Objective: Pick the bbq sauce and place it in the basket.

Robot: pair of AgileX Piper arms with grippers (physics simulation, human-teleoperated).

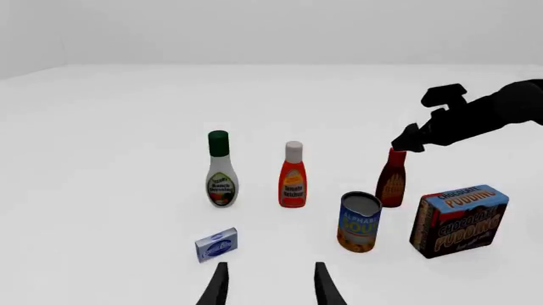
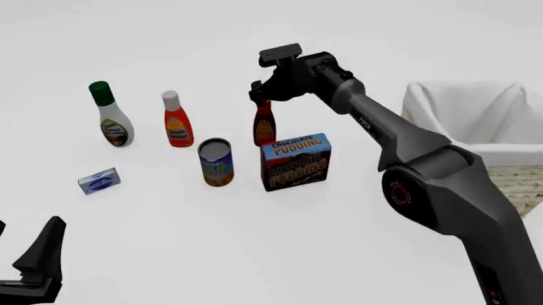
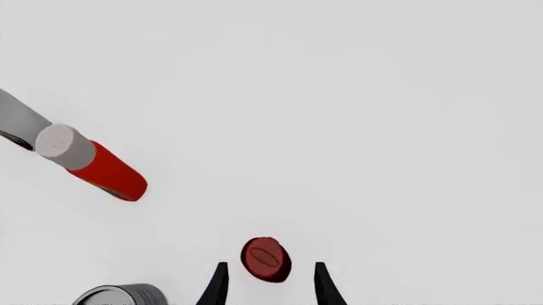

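The bbq sauce (image 2: 264,129), a slim dark brown bottle with a red cap, stands upright behind the pudding box. It also shows in the left wrist view (image 1: 392,183). My right gripper (image 2: 264,96) hangs open directly over it, pointing down. In the right wrist view the red cap (image 3: 266,258) lies between the open fingertips (image 3: 219,284) with a gap on each side. The basket (image 2: 465,105), wicker with white cloth lining, stands at the far right. My left gripper (image 2: 25,251) is open and empty, low at the near left, far from the bottle.
A white ranch bottle with green cap (image 2: 111,117), a red ketchup bottle with white cap (image 2: 177,122), a soup can (image 2: 215,162) and a chocolate pudding box (image 2: 295,161) stand around the bbq sauce. A small blue box (image 2: 99,181) lies nearer the left gripper.
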